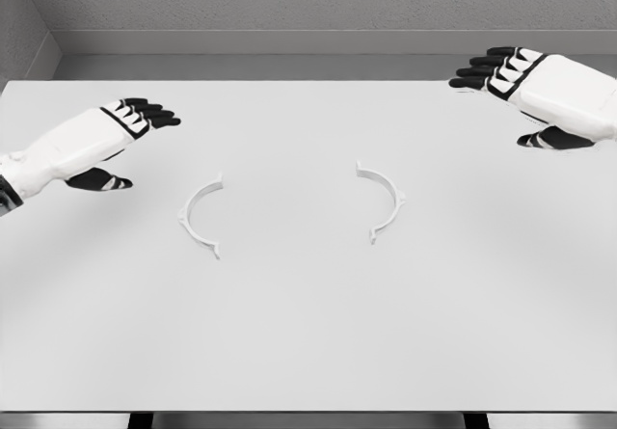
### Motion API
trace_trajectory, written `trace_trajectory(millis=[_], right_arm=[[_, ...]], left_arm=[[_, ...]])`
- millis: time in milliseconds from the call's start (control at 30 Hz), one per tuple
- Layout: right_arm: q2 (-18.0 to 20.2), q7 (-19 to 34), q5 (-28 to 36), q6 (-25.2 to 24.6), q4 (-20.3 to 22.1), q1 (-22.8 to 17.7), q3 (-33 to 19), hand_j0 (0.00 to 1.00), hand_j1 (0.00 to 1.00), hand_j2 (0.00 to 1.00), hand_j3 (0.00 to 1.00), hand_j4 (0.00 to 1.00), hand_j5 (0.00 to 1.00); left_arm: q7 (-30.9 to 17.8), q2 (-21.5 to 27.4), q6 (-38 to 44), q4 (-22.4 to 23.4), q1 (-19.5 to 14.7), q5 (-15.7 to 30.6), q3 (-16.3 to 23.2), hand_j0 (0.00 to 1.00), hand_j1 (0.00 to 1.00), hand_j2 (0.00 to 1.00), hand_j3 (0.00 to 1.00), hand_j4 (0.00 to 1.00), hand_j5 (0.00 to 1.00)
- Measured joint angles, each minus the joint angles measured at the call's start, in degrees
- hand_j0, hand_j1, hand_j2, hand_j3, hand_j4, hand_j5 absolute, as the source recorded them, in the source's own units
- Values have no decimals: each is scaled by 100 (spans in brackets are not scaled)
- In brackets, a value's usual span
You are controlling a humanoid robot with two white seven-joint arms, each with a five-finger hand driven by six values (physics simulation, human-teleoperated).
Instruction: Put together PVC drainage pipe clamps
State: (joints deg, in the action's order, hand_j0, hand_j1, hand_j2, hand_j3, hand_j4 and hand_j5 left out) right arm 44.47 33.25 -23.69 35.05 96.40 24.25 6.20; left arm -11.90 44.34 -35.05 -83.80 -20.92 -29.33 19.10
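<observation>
Nearest to us lies the bare front stretch of the white table [308,352], its near edge running along the bottom of the view with two dark supports just showing beneath it. Farther in, about the middle of the tabletop, we see two white half-ring clamp pieces lying flat and well apart from each other. The left clamp half [200,214] curves with its open side facing right, and the right clamp half [383,201] curves with its open side facing left, so the two arcs face one another across a bare gap, each with small tabs at its ends. Neither piece is touched by anything. Beyond and to the left, our left hand [104,140] comes in from the left edge and hovers over the table, apart from the left clamp half, its dark fingers extended and loosely together, the thumb held below, holding nothing. Farther back still, near the far right corner of the table, our right hand [535,87] hangs in the same manner, fingers stretched out toward the left, thumb beneath, empty. Behind the table rises a grey wall [308,5].
</observation>
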Motion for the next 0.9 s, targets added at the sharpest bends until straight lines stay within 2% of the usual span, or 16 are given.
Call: trace_trajectory(millis=[100,200,333,433,600,900], right_arm=[[-314,113,-233,9,-514,203,547,100,100,100,100,100,100],[-669,154,-298,12,-929,220,784,100,100,100,100,100,100],[-1404,172,-272,12,-1542,247,635,100,100,100,100,100,100],[-1758,176,-228,12,-2032,255,477,100,100,100,100,100,100],[-1990,178,-215,13,-2399,229,320,100,100,100,100,100,100],[-2080,178,-260,11,-2763,229,330,100,100,100,100,100,100]], left_arm=[[-17,-168,-1,49,-79,-78,168,100,100,100,100,100,100],[-24,-327,-1,128,-97,-118,281,100,100,100,100,100,100],[-44,-469,-1,318,-97,-175,333,100,100,100,100,100,100],[-50,-540,-1,434,-88,-232,345,100,100,100,100,100,100],[-56,-568,-1,502,-35,-257,356,100,100,100,100,100,100],[-61,-584,-1,595,-35,-271,477,100,100,100,100,100,100]])
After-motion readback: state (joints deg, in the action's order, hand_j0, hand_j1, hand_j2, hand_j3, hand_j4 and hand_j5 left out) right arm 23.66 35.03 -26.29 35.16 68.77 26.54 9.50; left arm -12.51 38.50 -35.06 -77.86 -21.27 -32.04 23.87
